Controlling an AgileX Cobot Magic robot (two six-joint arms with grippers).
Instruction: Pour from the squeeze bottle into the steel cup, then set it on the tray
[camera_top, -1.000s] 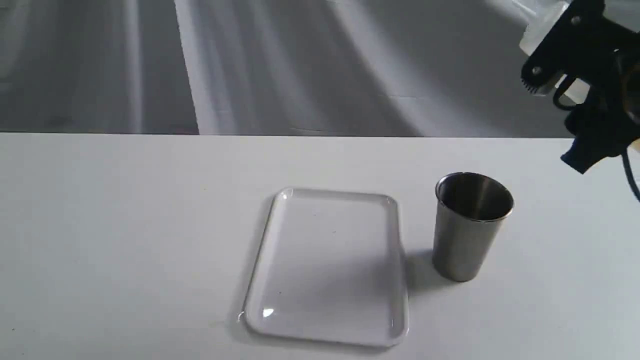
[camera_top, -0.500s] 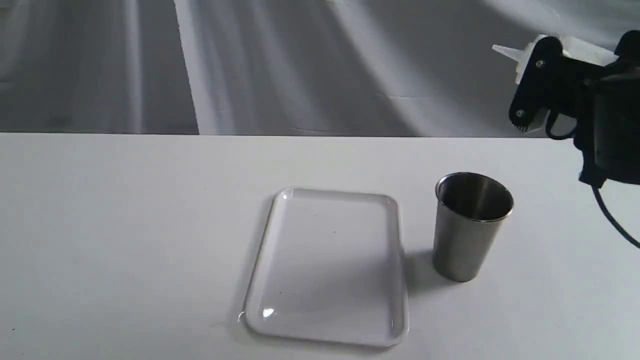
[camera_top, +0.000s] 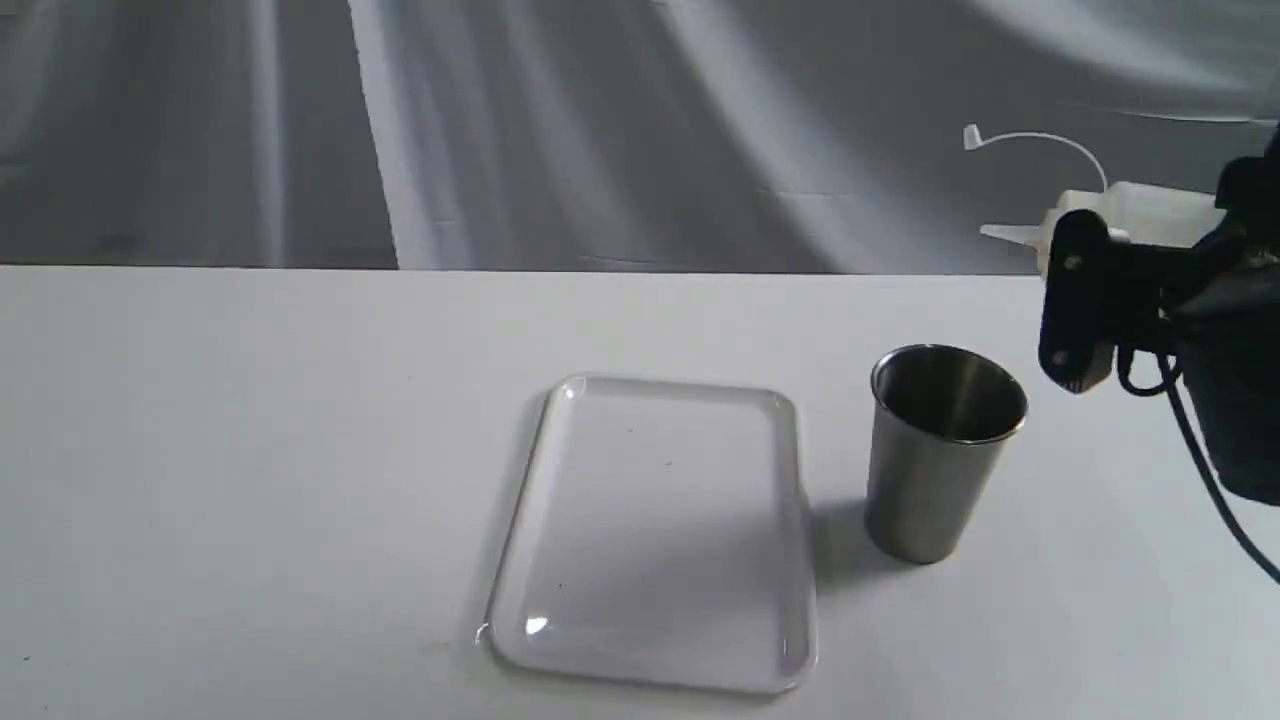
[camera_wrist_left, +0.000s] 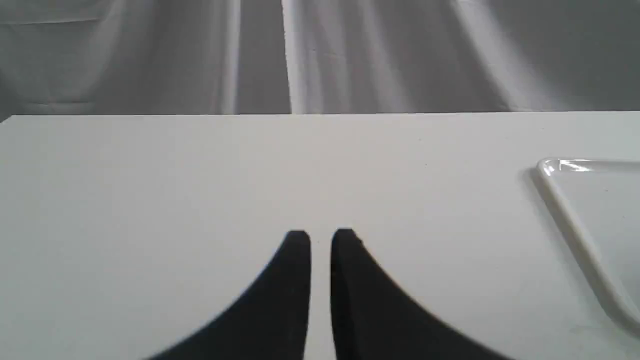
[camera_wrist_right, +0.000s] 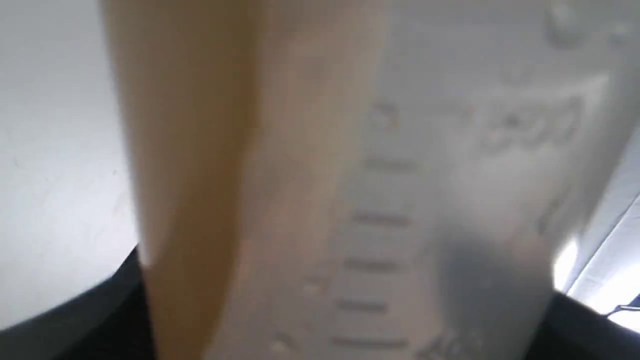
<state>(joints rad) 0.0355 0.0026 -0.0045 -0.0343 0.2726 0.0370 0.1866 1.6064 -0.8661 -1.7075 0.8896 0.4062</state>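
The steel cup stands upright on the table, just right of the white tray. My right gripper is shut on the squeeze bottle, which lies nearly level in the air. Its nozzle points left, above and slightly right of the cup's rim. The thin cap strap arcs up over the nozzle. Up close, the bottle fills the right wrist view, with amber liquid along one side. My left gripper hovers over bare table left of the tray, shut and holding nothing.
The white table ends at a far edge in front of a grey draped cloth backdrop. The right arm's black cable hangs to the right of the cup. The cup casts a shadow toward the tray.
The right gripper has come down from the upper right corner toward the cup, turning the bottle so its nozzle points left at a lower height. Cup, tray and left gripper stayed still.
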